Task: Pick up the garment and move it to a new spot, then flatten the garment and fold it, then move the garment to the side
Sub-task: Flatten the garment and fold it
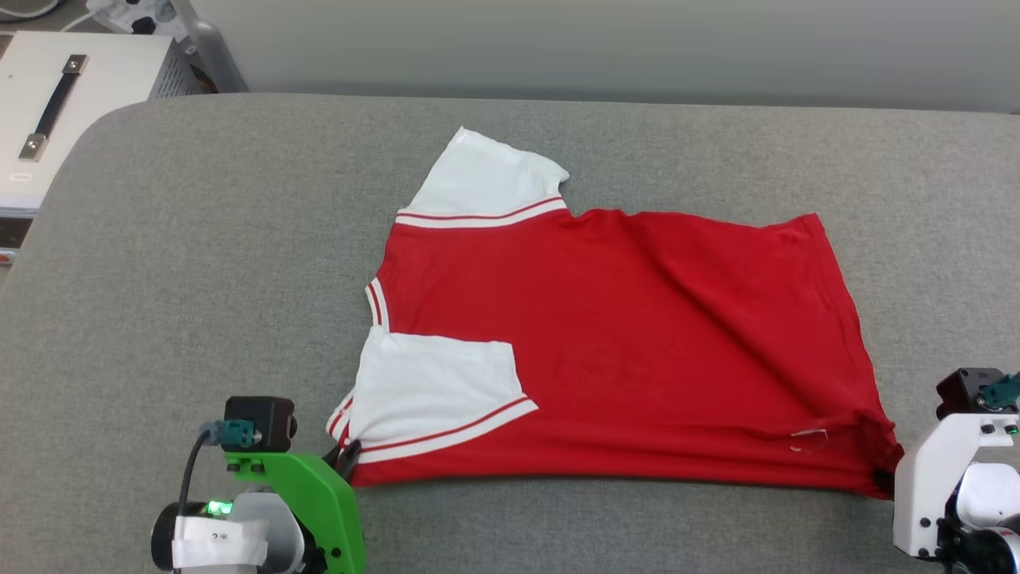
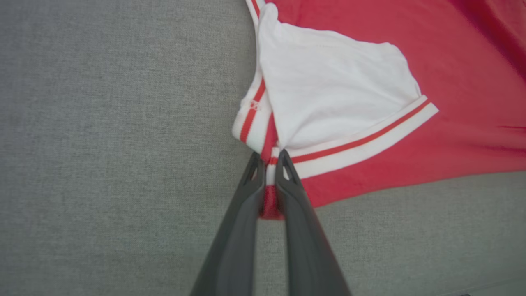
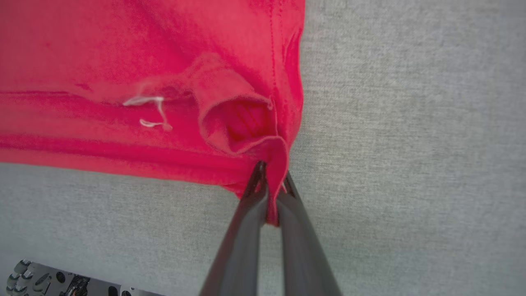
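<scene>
Pinching the garment [image 1: 621, 343] at its two near corners, both grippers were closed on cloth. The left gripper [image 2: 269, 159] had narrowed on the striped trim and red cloth at the base of the near sleeve [image 2: 328, 90], which lay folded in over the red body just ahead of its tips. The right gripper [image 3: 272, 174] was clamped tight on a bunched fold of the hem corner, with a loose white thread [image 3: 152, 111] on the cloth near its tips. The garment lay spread on the grey counter [image 1: 199, 239], its near edge stretched between the two grippers and its body reaching away from them. The far sleeve [image 1: 486, 179] stuck out flat, well ahead of the left gripper. Diagonal creases ran from the right gripper's corner towards the far edge, so the cloth was not fully smooth.

Judged from this, the moving and most of the flattening looked done and the fold was in hand, with one sleeve in and both near corners gripped. The next move would likely call for both grippers to draw the near edge slightly nearer, then open and let go of the corners, leaving the garment spread flat. An uneven pull, or a slip of the bunched right corner, could skew the cloth.
</scene>
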